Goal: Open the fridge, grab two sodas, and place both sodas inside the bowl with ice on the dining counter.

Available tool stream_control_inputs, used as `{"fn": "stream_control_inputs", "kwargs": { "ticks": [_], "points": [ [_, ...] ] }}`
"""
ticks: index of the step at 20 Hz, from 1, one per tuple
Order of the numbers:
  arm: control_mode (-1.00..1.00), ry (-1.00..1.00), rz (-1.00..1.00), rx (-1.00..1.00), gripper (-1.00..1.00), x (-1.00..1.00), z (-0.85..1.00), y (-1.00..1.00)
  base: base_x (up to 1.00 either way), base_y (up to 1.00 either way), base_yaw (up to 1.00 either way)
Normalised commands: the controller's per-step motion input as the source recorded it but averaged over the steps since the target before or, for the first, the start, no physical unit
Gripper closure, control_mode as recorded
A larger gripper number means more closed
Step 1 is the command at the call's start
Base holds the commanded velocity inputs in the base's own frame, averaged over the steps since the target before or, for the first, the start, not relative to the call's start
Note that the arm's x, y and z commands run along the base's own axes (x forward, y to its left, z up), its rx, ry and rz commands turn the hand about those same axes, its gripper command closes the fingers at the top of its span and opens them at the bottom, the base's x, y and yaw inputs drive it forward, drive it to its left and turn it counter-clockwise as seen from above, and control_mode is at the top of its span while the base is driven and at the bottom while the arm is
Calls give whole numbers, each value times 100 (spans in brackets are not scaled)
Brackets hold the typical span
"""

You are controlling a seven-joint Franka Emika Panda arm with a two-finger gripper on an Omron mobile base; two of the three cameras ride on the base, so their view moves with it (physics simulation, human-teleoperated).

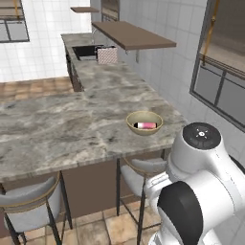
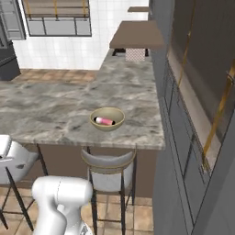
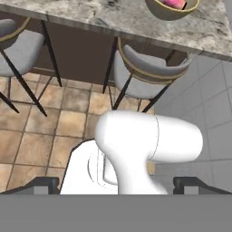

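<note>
On my hand feed the two dark fingers (image 3: pixel 116 185) sit at the bottom corners, spread wide apart with nothing between them, pointing down at the tiled floor (image 3: pixel 41 131). Just beyond them is a grey stool (image 3: pixel 149 74) tucked under the bench (image 3: pixel 90 16), with a second stool (image 3: pixel 18 50) beside it.

From the base cameras I see the bowl (image 1: pixel 144 122) resting on the bench near its front edge and close to the end by the wall. One soda (image 1: pixel 145 126) lies on its side in the bowl, its red label showing; I cannot tell whether a second is in there. Further along, the bench turns toward a sink (image 1: pixel 86 51) under a brown wooden shelf (image 1: pixel 131 36), with a checkered box (image 1: pixel 107 55) next to the sink.
</note>
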Motion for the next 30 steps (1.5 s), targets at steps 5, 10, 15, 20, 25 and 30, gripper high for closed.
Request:
{"fn": "stream_control_inputs", "kwargs": {
  "ticks": [5,10,15,20,25,30],
  "points": [
    [100,0,0,0,-100,0,0,0,-90,100,-9],
    [100,0,0,0,-100,0,0,0,-70,100,-9],
    [100,0,0,0,-100,0,0,0,-30,100,-11],
    [100,0,0,0,-100,0,0,0,-10,100,-11],
    [100,0,0,0,-100,0,0,0,-8,100,-12],
    [100,0,0,0,-100,0,0,0,-2,100,-12]
  ]
}}
